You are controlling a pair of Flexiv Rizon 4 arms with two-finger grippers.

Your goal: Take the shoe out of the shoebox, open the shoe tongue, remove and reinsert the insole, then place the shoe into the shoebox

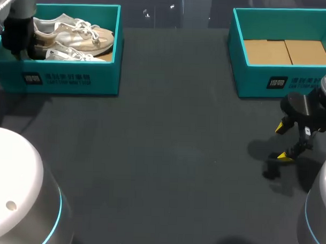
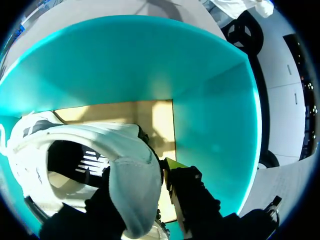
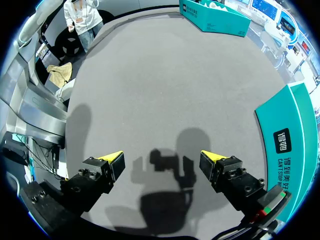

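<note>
Under me spreads a dark grey, matte table (image 1: 162,154), evenly lit, with soft shadows pooled along its right side.

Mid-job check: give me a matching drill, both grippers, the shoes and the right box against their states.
Things:
1. left gripper
2. right gripper
3. shoes
4. right box

States:
A. open above the table
B. white, laced, lying in the left box
C. no shoe inside, bare cardboard floor
D. clamped on a shoe's heel

Pairs: 1-D, 2-A, 3-B, 4-C
</note>
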